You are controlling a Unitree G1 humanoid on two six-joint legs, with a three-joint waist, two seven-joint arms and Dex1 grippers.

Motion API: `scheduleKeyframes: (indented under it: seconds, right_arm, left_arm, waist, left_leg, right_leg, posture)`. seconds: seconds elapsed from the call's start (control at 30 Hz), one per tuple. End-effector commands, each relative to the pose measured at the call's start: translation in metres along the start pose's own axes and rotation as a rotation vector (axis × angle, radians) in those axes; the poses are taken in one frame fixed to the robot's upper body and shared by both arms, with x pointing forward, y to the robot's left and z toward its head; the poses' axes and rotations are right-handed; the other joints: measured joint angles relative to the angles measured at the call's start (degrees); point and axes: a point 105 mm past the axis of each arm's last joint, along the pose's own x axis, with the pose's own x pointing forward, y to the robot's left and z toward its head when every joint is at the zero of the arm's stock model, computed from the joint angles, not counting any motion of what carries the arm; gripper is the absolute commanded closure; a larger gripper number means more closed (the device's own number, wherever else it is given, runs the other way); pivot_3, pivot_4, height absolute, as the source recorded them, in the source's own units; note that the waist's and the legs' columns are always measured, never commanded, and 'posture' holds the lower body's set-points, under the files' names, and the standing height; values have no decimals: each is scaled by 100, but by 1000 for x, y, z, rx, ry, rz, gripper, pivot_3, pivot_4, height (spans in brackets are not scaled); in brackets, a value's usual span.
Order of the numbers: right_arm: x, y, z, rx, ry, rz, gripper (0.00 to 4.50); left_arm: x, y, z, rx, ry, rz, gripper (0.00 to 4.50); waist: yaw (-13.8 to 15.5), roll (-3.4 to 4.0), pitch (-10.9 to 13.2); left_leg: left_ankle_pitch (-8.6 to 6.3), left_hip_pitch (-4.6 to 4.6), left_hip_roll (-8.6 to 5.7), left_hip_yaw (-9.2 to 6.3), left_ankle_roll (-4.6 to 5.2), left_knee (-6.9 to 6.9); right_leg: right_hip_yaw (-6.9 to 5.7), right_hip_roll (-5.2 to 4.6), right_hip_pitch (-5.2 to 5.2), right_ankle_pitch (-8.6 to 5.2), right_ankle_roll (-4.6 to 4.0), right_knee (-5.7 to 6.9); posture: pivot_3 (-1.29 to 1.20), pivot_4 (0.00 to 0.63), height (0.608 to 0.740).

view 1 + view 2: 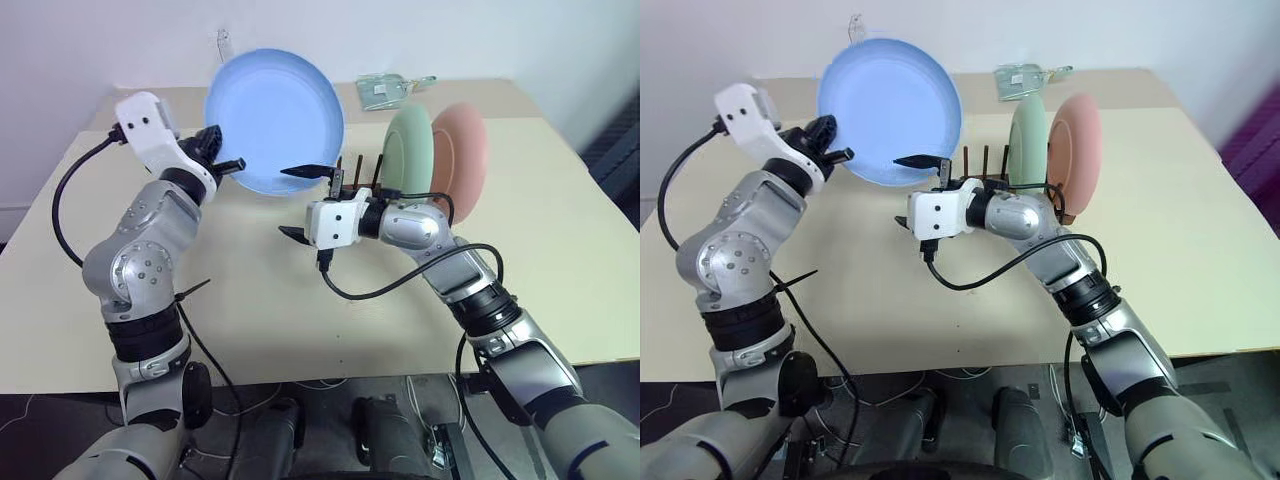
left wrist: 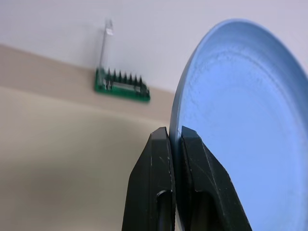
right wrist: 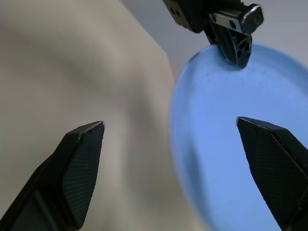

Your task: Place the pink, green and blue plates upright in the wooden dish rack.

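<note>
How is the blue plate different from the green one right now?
The blue plate is held up above the table, its rim pinched by the left gripper; the green plate stands upright in the wooden dish rack, with no gripper on it. The blue plate faces the camera; the green one shows nearly edge-on. Both are round, shallow and matte.

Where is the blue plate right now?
The blue plate is held up above the table, its rim pinched by the left end effector, left of the green plate standing in the rack.
</note>
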Motion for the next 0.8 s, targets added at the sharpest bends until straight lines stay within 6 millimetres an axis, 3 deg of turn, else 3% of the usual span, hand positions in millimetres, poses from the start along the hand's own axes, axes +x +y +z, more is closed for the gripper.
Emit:
scheduleKeyframes:
  seconds: [0.03,0.1,0.2,0.43,0.57,0.67,0.73,0.8]
  right_arm:
    - [6,-16,3,-129,-3,-52,16]
    - [7,-19,-2,-151,16,-62,16]
    - [7,-20,-8,-171,34,-61,925]
    - [7,-22,-12,-201,47,-81,4482]
    - [7,-23,-12,-219,51,-94,4500]
    - [6,-25,-11,-226,49,-104,4500]
    - [6,-28,-9,-225,42,-118,4500]
    - [4,-35,-7,-209,31,-147,4500]
  left_arm:
    - [-9,-22,13,23,-36,-67,4500]
    - [-11,-25,12,20,-25,-78,4500]
    - [-14,-28,11,27,-17,-83,4500]
    - [-12,-22,13,27,-27,-58,4500]
    - [-11,-20,22,-31,-80,-58,3125]
    - [-11,-6,54,-110,-255,18,1441]
    - [-15,15,79,-183,-388,111,575]
    - [-23,38,99,-196,-494,197,575]
  waist:
    - [-16,0,0]
    - [-26,0,0]
    - [-23,-1,0]
    - [-22,0,1]
    - [-6,-1,0]
    - [-5,-5,3]
    - [-13,-5,3]
    - [-42,-5,3]
  left_leg:
    - [1,0,0,0,-2,0]
    - [2,0,1,0,-5,-1]
    - [3,0,4,0,-8,-2]
    - [3,0,4,2,-9,-1]
    - [2,0,4,2,-9,0]
    - [2,0,4,3,-9,3]
    - [3,0,6,3,-10,1]
    - [1,0,9,7,-13,0]
  right_leg:
    - [0,0,-1,0,0,0]
    - [2,2,-3,0,0,0]
    - [5,6,-3,0,-2,0]
    - [9,8,-2,1,-2,-1]
    - [10,9,-1,1,-2,-1]
    - [10,8,0,1,-2,-2]
    - [10,11,0,1,-3,-3]
    - [12,13,-3,2,-4,-4]
  posture:
    - [0,150,740]
    - [0,150,740]
    - [0,150,740]
    - [0,150,740]
    - [0,150,740]
    - [0,150,740]
    - [0,150,740]
    - [0,150,740]
